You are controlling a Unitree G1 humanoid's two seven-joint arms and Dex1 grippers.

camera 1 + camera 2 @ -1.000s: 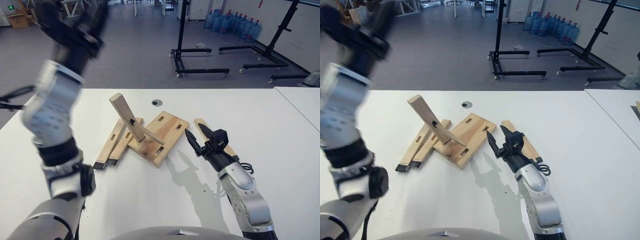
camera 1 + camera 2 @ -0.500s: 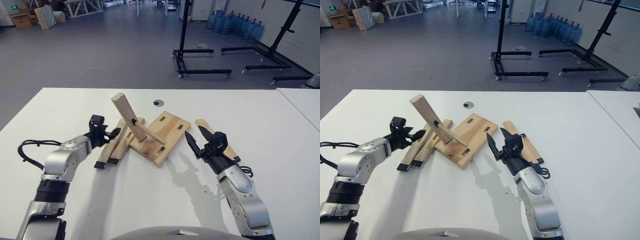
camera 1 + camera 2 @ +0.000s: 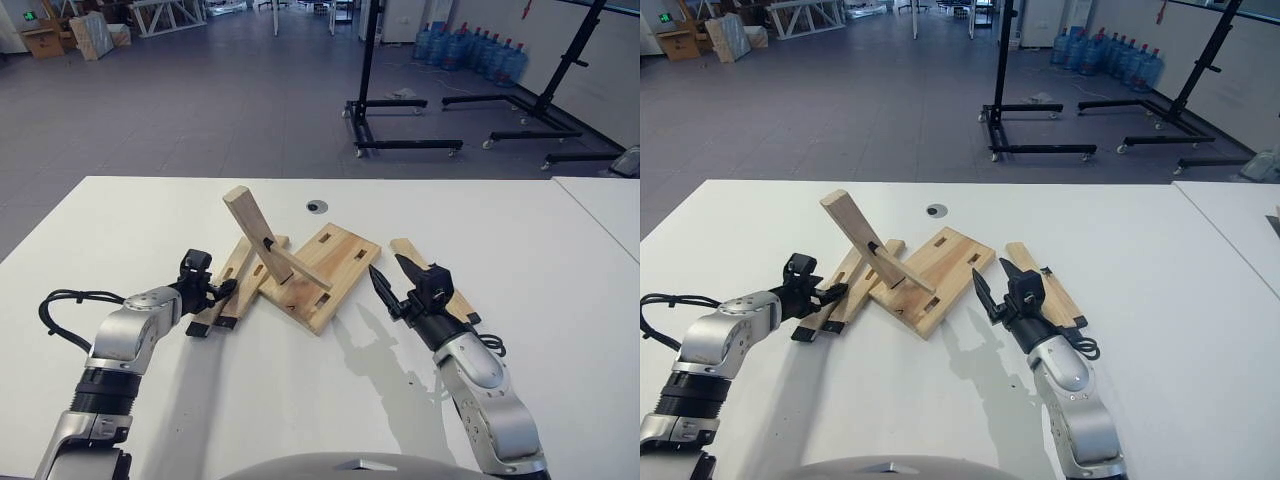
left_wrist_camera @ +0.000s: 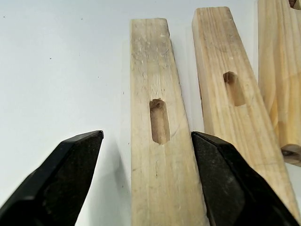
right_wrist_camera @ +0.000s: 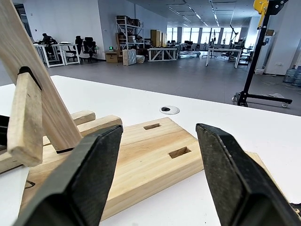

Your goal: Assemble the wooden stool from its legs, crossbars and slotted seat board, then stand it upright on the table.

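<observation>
Low down, left hand (image 4: 146,135) straddles one leg (image 4: 157,84), spread wide.

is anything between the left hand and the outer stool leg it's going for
Nothing visible. The left hand is open, with one finger on each side of the outer leg, which lies flat on the table. A second leg lies beside it.

Left arm (image 3: 125,340) and right arm (image 3: 490,400): rounded silver-grey shells with black joint bands. A black cable (image 3: 58,308) loops beside the left forearm, and a shorter cable (image 3: 490,344) coils at the right wrist. Fingers (image 4: 70,174) are matte black, tapered wedges.
</observation>
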